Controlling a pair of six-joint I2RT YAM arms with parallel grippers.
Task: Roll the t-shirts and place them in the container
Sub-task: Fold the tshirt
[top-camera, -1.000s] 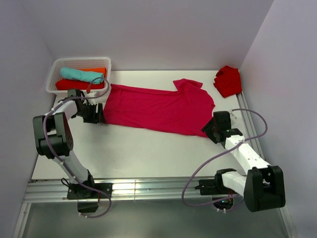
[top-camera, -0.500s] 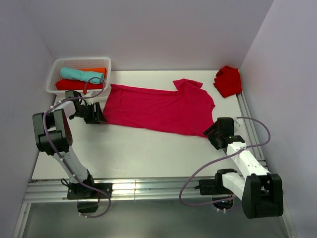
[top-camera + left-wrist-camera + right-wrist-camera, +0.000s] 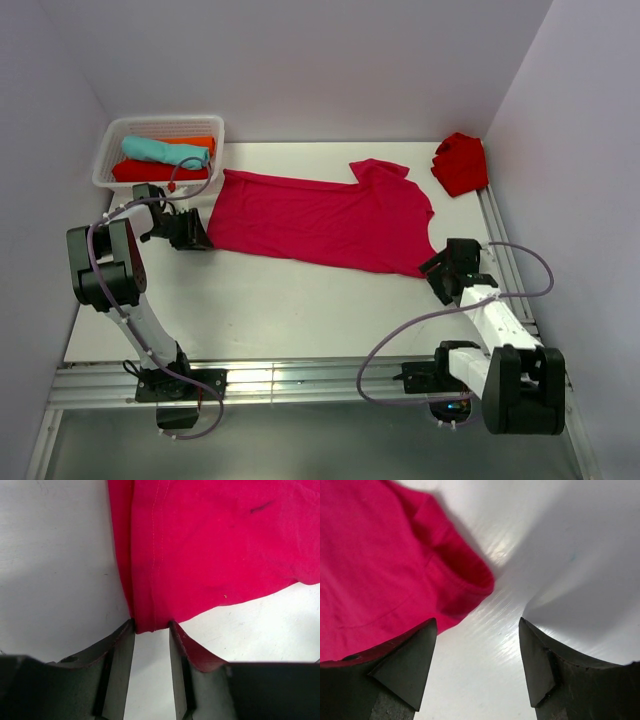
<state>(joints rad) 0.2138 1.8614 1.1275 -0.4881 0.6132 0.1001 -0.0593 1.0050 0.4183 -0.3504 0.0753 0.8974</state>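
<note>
The spread tee (image 3: 320, 218) lies across the middle of the table (image 3: 280, 310), running left to right. My left pincer (image 3: 204, 234) sits at its left edge, by the near corner of the hem. My right pincer (image 3: 432, 268) is at its near right corner, the sleeve just ahead. The basket (image 3: 160, 119) stands in the far left corner, with rolled tees (image 3: 165, 152) stacked in it. A bundled tee (image 3: 461, 163) lies in the far right corner.

white table (image 3: 280, 300), pale lilac walls (image 3: 330, 60)
</note>
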